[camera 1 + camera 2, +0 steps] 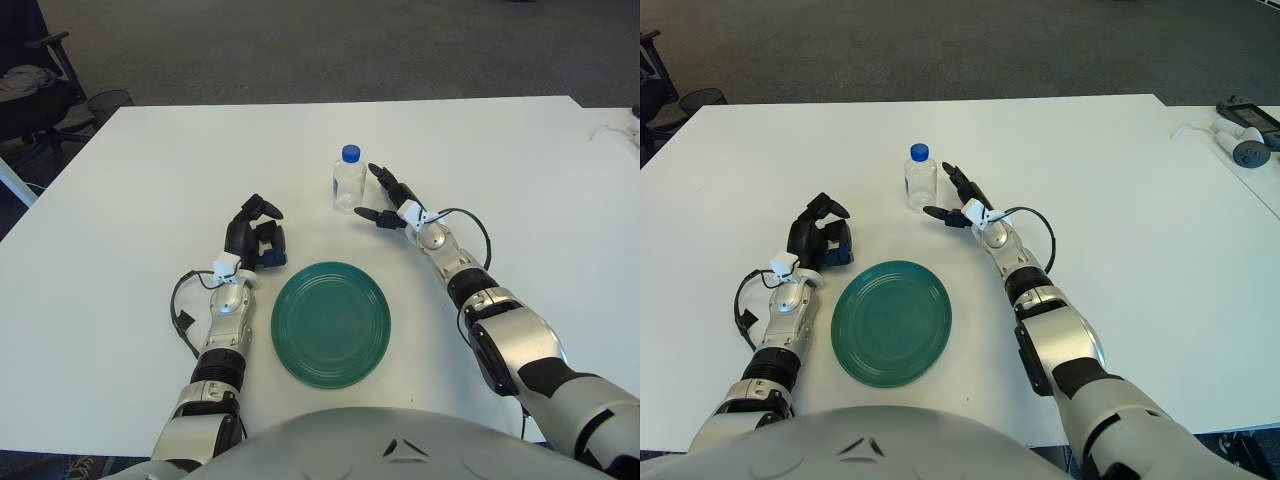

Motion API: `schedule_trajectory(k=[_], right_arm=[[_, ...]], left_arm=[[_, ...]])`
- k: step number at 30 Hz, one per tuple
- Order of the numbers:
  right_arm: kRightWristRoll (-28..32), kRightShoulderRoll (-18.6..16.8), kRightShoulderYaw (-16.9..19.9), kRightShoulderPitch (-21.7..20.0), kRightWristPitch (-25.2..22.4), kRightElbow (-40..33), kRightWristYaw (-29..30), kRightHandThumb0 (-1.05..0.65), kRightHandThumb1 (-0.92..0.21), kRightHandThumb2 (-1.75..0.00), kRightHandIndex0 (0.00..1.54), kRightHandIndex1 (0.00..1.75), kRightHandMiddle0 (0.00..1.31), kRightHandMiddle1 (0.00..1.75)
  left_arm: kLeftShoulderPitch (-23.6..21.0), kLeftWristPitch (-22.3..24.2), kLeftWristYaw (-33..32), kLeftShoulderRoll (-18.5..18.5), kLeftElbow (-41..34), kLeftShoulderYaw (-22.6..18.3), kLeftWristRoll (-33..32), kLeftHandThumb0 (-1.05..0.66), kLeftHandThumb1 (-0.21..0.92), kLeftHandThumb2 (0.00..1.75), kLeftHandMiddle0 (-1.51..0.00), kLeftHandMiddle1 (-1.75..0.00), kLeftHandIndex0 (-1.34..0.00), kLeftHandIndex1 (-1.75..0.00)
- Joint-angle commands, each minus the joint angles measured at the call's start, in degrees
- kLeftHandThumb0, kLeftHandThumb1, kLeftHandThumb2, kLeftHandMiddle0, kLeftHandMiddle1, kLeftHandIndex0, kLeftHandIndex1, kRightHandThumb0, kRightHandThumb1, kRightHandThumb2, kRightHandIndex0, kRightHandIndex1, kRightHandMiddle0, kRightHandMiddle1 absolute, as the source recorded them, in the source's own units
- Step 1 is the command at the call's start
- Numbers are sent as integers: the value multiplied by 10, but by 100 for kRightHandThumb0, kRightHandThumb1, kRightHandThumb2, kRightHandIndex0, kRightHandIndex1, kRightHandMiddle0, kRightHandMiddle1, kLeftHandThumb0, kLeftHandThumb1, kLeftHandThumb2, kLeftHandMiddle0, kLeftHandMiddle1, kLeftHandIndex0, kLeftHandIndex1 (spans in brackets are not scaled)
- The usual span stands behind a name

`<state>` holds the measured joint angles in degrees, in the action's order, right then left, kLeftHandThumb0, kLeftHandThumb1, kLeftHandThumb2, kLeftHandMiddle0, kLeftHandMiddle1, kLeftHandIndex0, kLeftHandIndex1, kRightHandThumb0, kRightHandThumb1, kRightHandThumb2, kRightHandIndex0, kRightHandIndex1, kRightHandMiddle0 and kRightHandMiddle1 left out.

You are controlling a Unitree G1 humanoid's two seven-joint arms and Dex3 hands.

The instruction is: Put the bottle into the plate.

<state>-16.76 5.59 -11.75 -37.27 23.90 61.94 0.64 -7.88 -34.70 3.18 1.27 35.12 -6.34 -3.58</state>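
Observation:
A small clear bottle [348, 182] with a blue cap stands upright on the white table [140, 180], beyond the green plate [331, 322]. My right hand [383, 196] is just right of the bottle with its fingers spread wide, and a small gap shows between them and the bottle. My left hand [255, 232] shows left of the plate, fingers curled, holding nothing. The plate holds nothing.
A black office chair [30, 90] stands off the table's far left corner. White devices with a cable [1240, 140] lie at the table's far right edge.

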Motion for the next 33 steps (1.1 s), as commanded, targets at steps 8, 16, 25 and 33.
schedule_trajectory(k=[8, 16, 25, 33], right_arm=[[-4, 14, -7, 15, -11, 6, -17, -105, -92, -21, 0, 0, 0, 0], [0, -2, -4, 3, -26, 15, -9, -105, -92, -15, 0, 0, 0, 0], [10, -33, 10, -21, -49, 39, 28, -105, -92, -14, 0, 0, 0, 0], [12, -61, 24, -43, -64, 68, 74, -105, -92, -21, 2, 1, 1, 0]], left_arm=[[33, 3, 2, 8, 35, -1, -4, -54, 15, 152, -127, -175, -75, -175], [31, -2, -7, 10, 37, -3, -1, -54, 16, 151, -127, -175, -74, -175], [25, -11, -4, 11, 49, -6, -4, -54, 16, 151, -128, -175, -74, -175], [21, -17, -15, 8, 63, -7, 6, -54, 16, 151, -129, -175, -74, -175]])
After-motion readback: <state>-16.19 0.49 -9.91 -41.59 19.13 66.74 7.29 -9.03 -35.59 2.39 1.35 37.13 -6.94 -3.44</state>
